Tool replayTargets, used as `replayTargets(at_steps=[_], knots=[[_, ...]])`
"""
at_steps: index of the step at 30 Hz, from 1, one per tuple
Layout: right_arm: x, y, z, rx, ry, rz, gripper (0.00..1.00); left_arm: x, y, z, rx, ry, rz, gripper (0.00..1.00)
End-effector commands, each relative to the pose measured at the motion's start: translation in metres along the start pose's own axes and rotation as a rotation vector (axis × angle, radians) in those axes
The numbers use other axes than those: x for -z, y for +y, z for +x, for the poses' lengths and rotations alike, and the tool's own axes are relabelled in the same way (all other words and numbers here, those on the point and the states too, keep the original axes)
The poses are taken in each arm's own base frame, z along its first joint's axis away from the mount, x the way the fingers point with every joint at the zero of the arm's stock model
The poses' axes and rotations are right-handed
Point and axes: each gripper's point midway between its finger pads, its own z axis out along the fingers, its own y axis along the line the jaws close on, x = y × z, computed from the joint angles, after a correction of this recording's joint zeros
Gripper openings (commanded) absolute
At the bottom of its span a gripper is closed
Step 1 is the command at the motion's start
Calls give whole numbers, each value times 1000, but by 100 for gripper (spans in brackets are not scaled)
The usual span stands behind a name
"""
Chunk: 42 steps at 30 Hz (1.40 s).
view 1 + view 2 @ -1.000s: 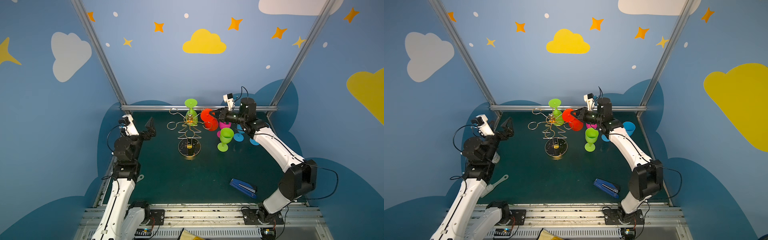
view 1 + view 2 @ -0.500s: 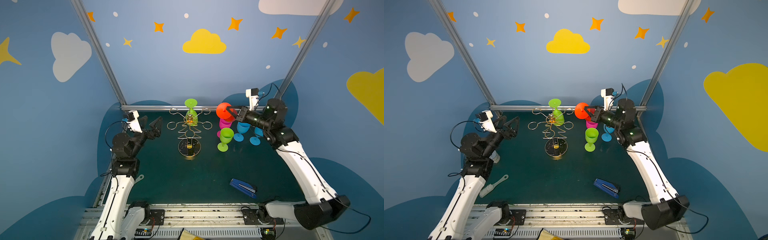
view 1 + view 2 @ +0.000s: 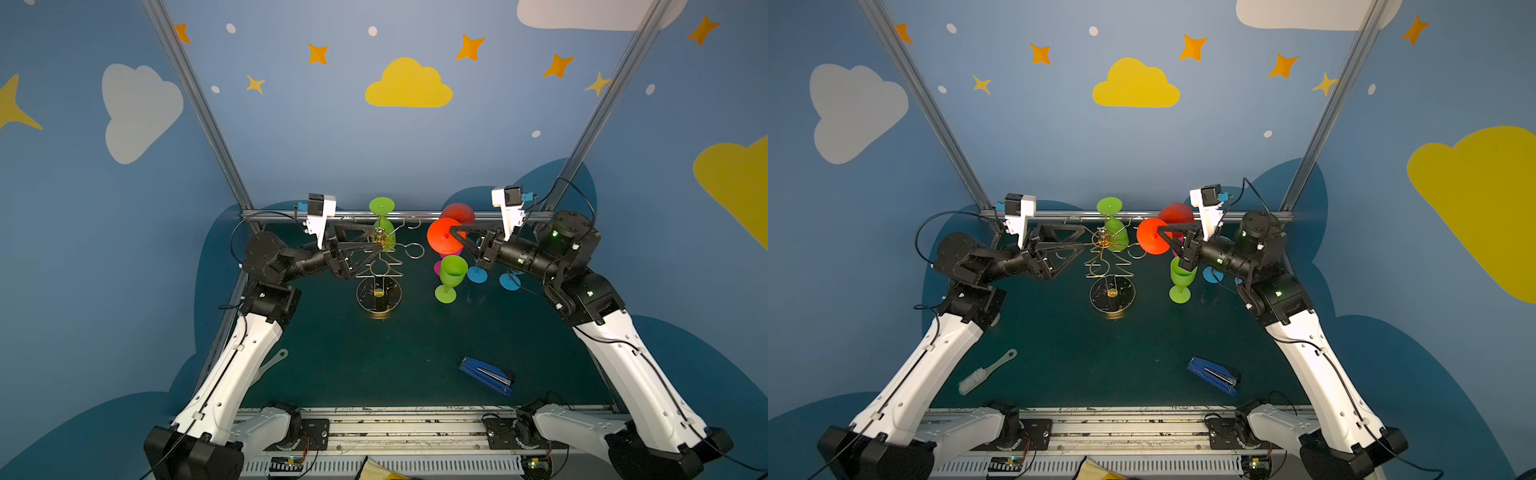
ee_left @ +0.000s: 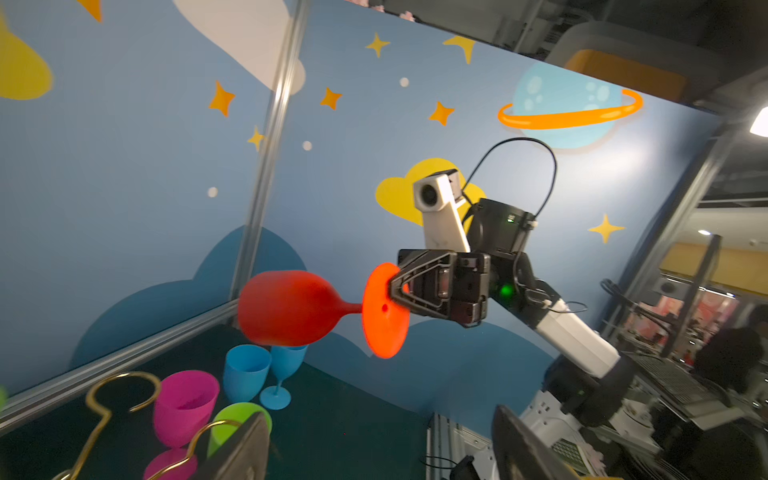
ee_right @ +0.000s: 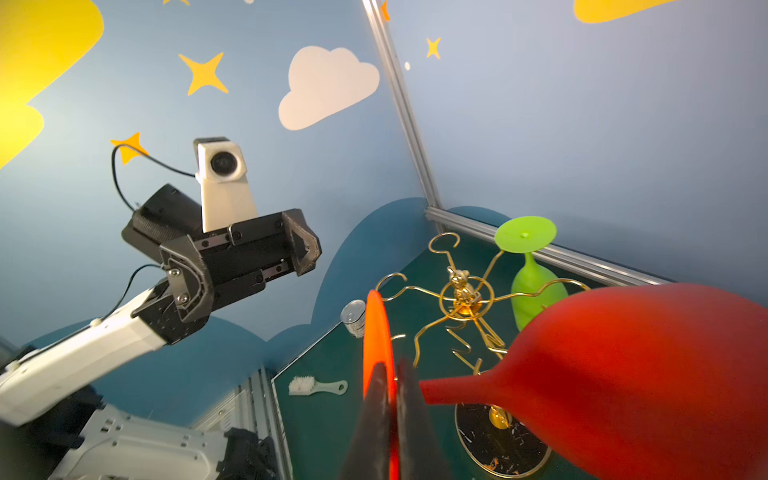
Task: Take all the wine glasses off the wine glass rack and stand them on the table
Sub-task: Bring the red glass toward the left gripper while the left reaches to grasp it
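My right gripper (image 3: pixel 451 235) (image 3: pixel 1161 235) (image 5: pixel 392 372) is shut on the thin foot of a red wine glass (image 3: pixel 457 212) (image 3: pixel 1177 214) (image 4: pixel 286 307) (image 5: pixel 644 374). It holds the glass sideways in the air, right of the wine glass rack (image 3: pixel 378 294) (image 3: pixel 1112 294) (image 5: pixel 463 291). A green wine glass (image 3: pixel 384 235) (image 3: pixel 1117 236) (image 5: pixel 534 291) hangs upside down from a rear arm of the rack. At the rack's left side, level with its upper arms, my left gripper (image 3: pixel 374 239) (image 3: pixel 1081 242) (image 4: pixel 380 436) is open and holds nothing. A gold hook lies beside one finger.
A green glass (image 3: pixel 449 276) (image 3: pixel 1181 278) stands right of the rack, with pink cups (image 4: pixel 185 405) and blue glasses (image 4: pixel 247 372) behind it. A blue stapler (image 3: pixel 486 376) lies front right. A brush (image 3: pixel 984 374) lies front left. A small can (image 5: pixel 355 318) stands at the left edge.
My right gripper has carried the red glass rightward, away from the rack. My left gripper has swung right and up to the rack, and its jaws have narrowed a little.
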Motion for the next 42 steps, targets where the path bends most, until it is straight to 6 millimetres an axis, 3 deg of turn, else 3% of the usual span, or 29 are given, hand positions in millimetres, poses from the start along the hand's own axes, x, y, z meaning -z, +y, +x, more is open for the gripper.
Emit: replayTargets(at_steps=[1, 10, 16, 19, 23, 29, 31, 36, 39, 42], knots=[[-5, 28, -11, 93, -17, -88, 0, -13, -9, 13, 17, 71, 85, 81], [-23, 48, -3, 89, 2, -170, 0, -35, -1, 25, 70, 91, 123, 78], [-34, 55, 2, 86, 16, -198, 0, -44, -5, 31, 79, 111, 154, 66], [-38, 57, 4, 88, 19, -206, 0, -47, -8, 33, 87, 118, 170, 55], [-42, 57, 6, 81, 29, -204, 0, -50, -7, 36, 97, 116, 167, 21], [-41, 57, 9, 72, 38, -195, 0, -49, -13, 26, 114, 83, 171, 4], [-38, 55, 8, 77, 34, -175, 12, -47, -16, 19, 136, 59, 166, 3], [-15, 43, 0, 144, -18, -39, 60, -44, -13, -2, 228, -7, 90, 3], [8, 23, -7, 222, -80, 116, 71, -42, -7, -10, 329, -21, 44, 3], [24, 1, -7, 273, -96, 240, 75, -41, 2, -15, 415, -44, 12, 3]])
